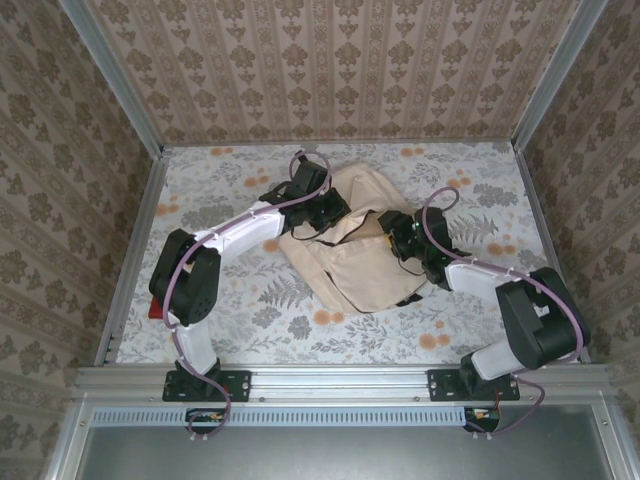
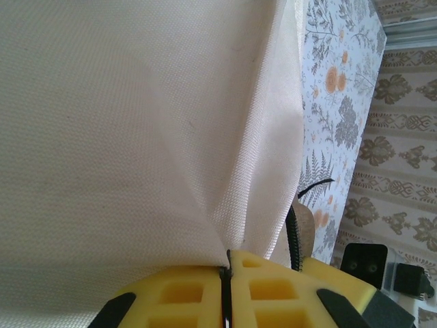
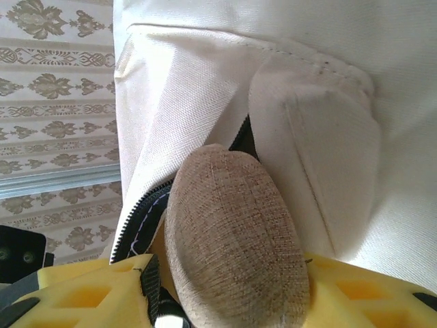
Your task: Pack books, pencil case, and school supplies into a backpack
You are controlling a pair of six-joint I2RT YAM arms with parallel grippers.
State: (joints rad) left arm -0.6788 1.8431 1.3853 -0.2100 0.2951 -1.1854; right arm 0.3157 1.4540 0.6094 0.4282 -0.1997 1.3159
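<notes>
Fingers of your left gripper (image 2: 229, 266), bottom centre, pinch a fold of the backpack (image 2: 123, 123). Your right gripper (image 3: 232, 290) has its jaws apart either side of the pencil case (image 3: 232, 225), lower centre, tip at the backpack's zip mouth; whether they grip it you cannot tell.

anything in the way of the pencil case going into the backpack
Nothing visible. The pencil case, between the fingers of the right gripper, points its far end at the dark gap of the open zip in the backpack. The left gripper pinches backpack fabric.
</notes>
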